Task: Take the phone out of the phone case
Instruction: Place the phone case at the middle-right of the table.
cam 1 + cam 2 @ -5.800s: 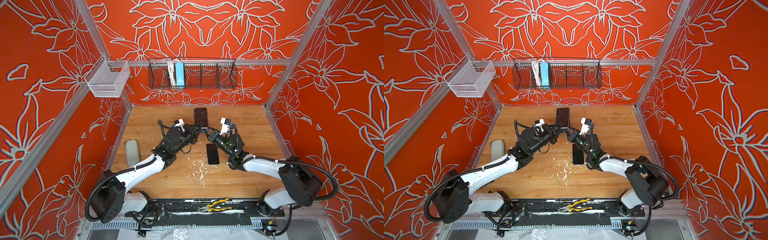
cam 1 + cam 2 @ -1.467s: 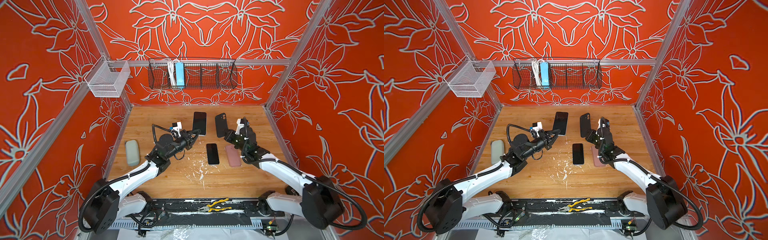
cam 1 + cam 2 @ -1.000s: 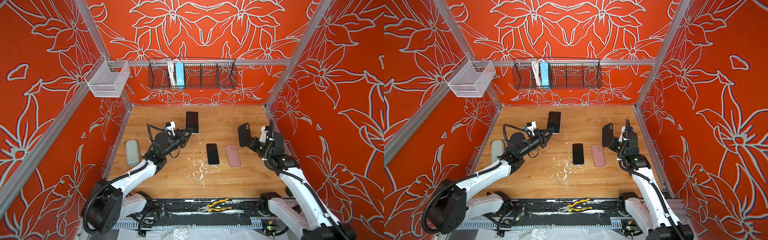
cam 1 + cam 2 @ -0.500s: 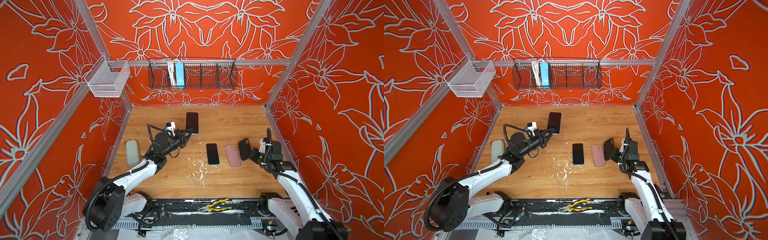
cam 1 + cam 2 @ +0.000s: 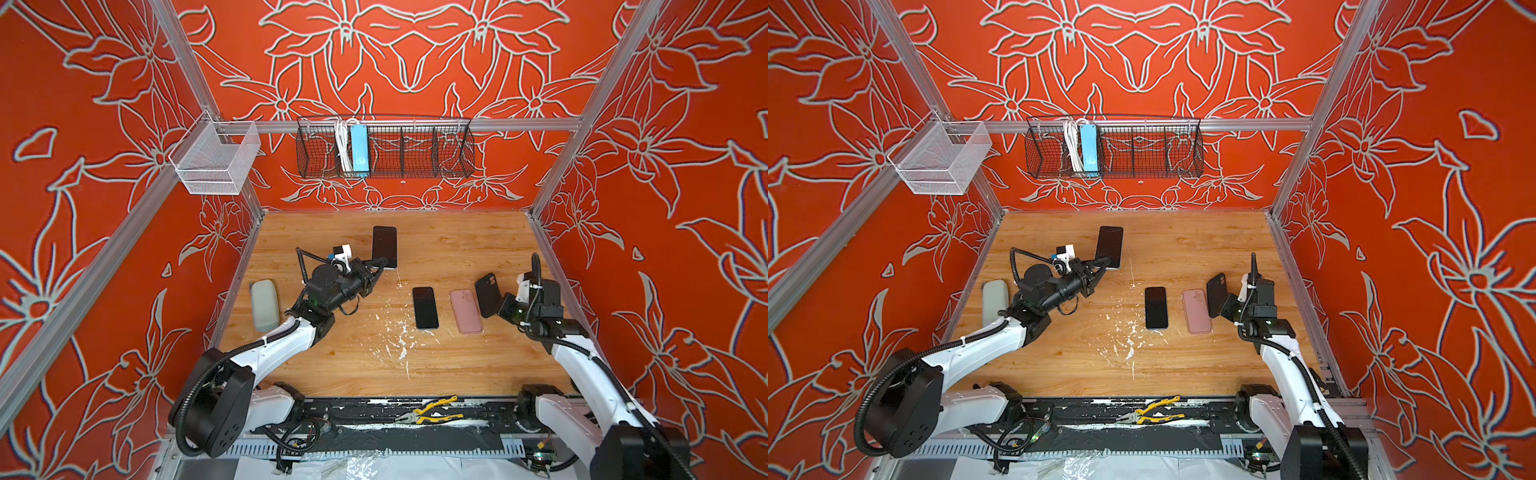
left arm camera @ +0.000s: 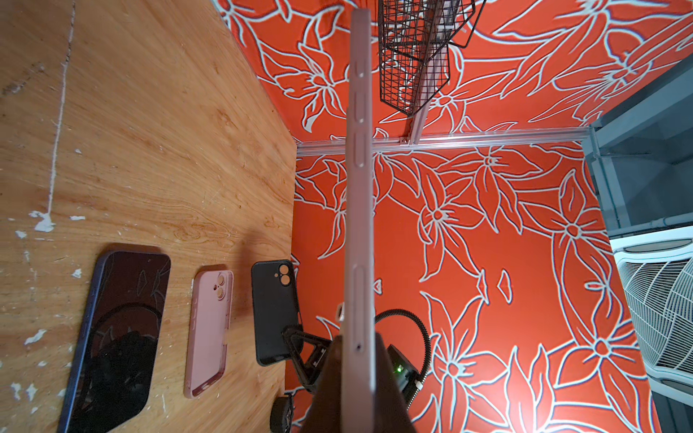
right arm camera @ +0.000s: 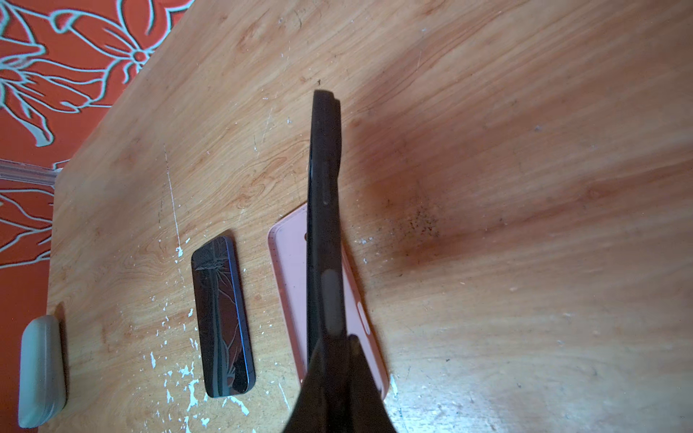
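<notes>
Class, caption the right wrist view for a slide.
Right gripper holds black case edge-on; pink case and dark phone lie flat on table.

White arms, black joints, ribbed black cables.

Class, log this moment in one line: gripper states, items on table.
left gripper: shut on phone | right gripper: shut on black case | table: pink case, dark phone

The walls are showing orange-red with pale flower lines all over. The table is looking light brown like wood, with white specks near the middle. The phone case is looking dusty pink, and the black case right of it is looking all black. The phone far left is showing a black face. The slab on the left is looking pale grey.
</notes>
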Controlling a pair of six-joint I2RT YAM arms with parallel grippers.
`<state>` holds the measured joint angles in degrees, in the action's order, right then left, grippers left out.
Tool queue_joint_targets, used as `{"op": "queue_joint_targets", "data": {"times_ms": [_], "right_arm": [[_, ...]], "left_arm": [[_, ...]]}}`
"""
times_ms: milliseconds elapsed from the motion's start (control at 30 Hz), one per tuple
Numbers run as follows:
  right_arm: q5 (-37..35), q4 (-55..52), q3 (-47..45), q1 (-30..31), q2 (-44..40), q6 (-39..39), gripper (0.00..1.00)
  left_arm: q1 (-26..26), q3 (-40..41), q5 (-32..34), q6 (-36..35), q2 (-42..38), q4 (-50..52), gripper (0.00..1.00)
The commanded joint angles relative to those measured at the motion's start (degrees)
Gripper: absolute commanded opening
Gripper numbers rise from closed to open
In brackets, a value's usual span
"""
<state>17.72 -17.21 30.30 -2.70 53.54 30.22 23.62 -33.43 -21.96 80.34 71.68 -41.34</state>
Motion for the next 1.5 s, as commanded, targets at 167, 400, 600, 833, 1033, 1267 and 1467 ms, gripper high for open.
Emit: {"op": "queue_joint_targets", "data": {"times_ms": [167, 400, 600, 833, 1033, 1267, 1467], "right_arm": [[0.2, 1.8, 1.7, -0.3, 2.3, -3.8, 0.05], [-1.2, 2.2, 0.4, -0.4, 4.8, -5.4, 0.05], [-4.2, 0.7, -0.4, -0.5, 4.4, -6.1, 0.08], [-5.4, 0.5, -0.6, -0.7, 6.9, -4.2, 0.14], [-7.8, 0.6, -1.1, -0.8, 8.6, -2.9, 0.15], [-10.1, 0.3, -2.0, -0.8, 9.6, -1.4, 0.19], [-12.0, 0.8, -3.4, -0.8, 9.5, -0.1, 0.19]], "left_arm": [[-0.4, 1.0, -0.8, -1.5, 0.4, -5.9, 0.00], [-0.5, 1.5, -0.8, -1.6, 0.6, -6.0, 0.00], [-0.6, 1.5, -1.0, -1.7, 0.9, -6.1, 0.00], [-0.7, 1.4, -1.5, -1.3, 1.7, -6.7, 0.00], [-0.7, 1.4, -1.5, -1.2, 2.1, -7.0, 0.00], [-0.8, 1.2, -1.6, -1.1, 2.7, -7.3, 0.00], [-0.8, 1.1, -1.9, -0.6, 3.6, -7.9, 0.00]]}}
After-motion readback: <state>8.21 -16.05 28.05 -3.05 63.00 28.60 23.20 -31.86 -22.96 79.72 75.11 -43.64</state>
